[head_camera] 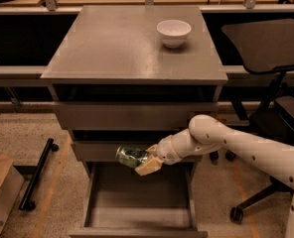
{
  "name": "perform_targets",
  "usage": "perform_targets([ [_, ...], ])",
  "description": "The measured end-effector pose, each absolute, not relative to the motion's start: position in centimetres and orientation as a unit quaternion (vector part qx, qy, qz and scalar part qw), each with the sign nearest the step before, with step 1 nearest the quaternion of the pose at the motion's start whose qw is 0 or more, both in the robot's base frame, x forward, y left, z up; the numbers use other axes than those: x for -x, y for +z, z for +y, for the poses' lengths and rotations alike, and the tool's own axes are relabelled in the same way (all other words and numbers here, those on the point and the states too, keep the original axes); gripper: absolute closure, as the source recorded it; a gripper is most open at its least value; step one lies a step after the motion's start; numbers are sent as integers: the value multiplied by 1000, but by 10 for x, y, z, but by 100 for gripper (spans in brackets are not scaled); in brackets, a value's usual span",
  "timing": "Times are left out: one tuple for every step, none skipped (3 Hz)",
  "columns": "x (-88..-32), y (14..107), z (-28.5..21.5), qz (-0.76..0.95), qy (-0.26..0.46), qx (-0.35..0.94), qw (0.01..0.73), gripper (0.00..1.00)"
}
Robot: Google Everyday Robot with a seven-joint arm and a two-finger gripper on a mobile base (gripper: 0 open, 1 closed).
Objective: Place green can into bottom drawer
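My gripper (142,161) is shut on the green can (131,155), which lies on its side and points left. My white arm reaches in from the right. The can hangs in front of the middle drawer's front, just above the back of the bottom drawer (137,202). That bottom drawer is pulled open toward me and shows a bare grey floor.
A white bowl (174,32) sits at the back right of the grey cabinet's top (112,48). A black office chair (271,83) stands to the right. A black wheeled base (35,175) and a cardboard box (0,190) lie on the floor at left.
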State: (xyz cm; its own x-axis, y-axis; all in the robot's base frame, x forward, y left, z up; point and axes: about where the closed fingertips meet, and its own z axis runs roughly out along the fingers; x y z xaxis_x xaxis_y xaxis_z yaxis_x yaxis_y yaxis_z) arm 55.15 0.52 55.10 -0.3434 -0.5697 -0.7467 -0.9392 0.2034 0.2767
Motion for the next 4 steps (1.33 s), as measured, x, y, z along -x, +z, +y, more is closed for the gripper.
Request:
perform_targets([
  [-552,518,16,732,395,500,240,100],
  [-550,512,17,732,400,497,237,100],
  [-546,500,23,725,400,505,242,100],
  [-544,461,21,728,408,496,240,100],
])
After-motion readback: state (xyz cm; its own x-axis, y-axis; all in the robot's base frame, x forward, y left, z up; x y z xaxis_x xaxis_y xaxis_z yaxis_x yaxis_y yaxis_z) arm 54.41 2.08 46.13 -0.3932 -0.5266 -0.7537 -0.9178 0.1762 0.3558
